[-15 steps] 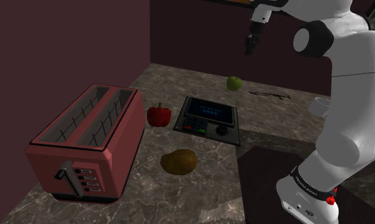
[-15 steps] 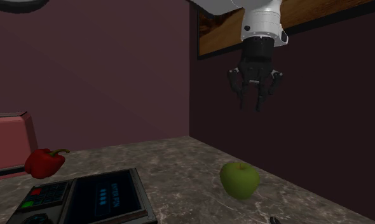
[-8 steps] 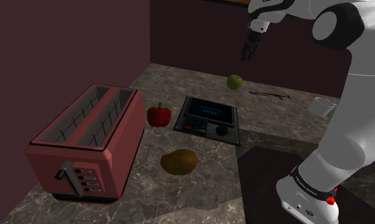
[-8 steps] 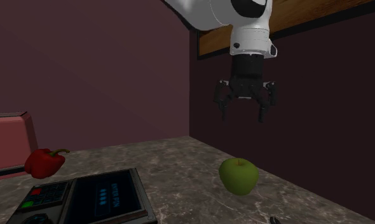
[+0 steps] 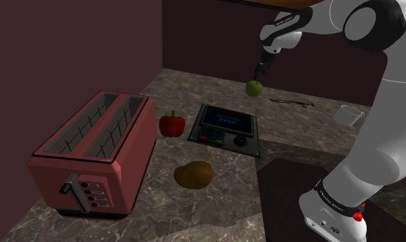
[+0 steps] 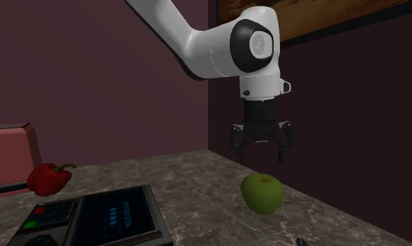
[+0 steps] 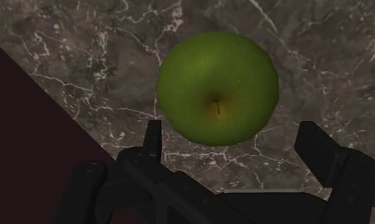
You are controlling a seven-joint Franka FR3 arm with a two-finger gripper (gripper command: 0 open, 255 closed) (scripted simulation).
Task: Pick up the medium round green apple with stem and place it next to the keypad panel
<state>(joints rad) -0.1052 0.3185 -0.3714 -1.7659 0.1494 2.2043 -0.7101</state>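
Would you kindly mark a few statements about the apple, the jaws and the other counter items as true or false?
1. The jaws stand open above the green apple, not touching it. True.
2. The apple rests on the keypad panel. False: it sits on the marble counter beyond the panel.
3. The red pepper lies between the toaster and the panel. True.
4. The apple lies with its stem pointing sideways. False: the stem points up toward the jaws.

Apple (image 5: 254, 88) behind keypad panel (image 5: 226, 124), claw (image 6: 260, 155) above.
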